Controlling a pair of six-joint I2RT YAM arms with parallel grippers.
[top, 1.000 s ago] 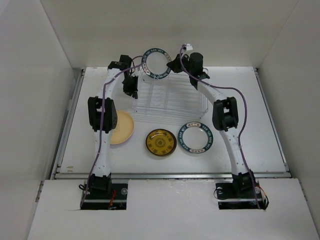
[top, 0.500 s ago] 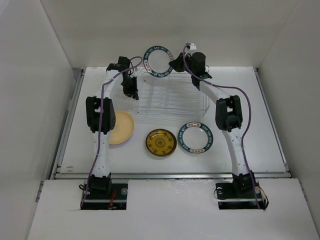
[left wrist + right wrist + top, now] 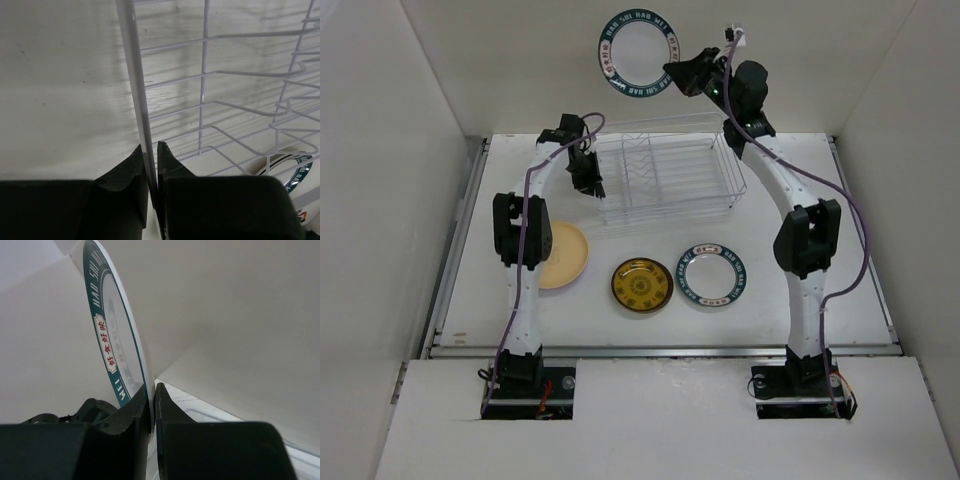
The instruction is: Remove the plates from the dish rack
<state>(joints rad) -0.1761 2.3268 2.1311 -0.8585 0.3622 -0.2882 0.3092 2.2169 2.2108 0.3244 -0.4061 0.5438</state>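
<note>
My right gripper [image 3: 682,72] is shut on the rim of a white plate with a teal patterned rim [image 3: 638,54], held upright high above the dish rack [image 3: 665,178]; in the right wrist view the plate [image 3: 112,335] stands edge-on between my jaws [image 3: 151,392]. The wire rack holds no plates. My left gripper [image 3: 588,180] is shut on the rack's left rim wire [image 3: 139,95], the jaws [image 3: 151,150] pinching it. On the table lie a pale yellow plate [image 3: 563,255], a dark-gold patterned plate [image 3: 641,285] and a second teal-rimmed plate [image 3: 711,276].
White walls enclose the table at the back and both sides. A metal rail [image 3: 660,350] runs along the table's near edge. The second teal-rimmed plate shows through the rack wires in the left wrist view [image 3: 295,167].
My right gripper has lifted the teal-rimmed plate out of the rack, high up and slightly right. The rack shifted a little to the right. My left gripper stayed clamped on the rack's rim.
</note>
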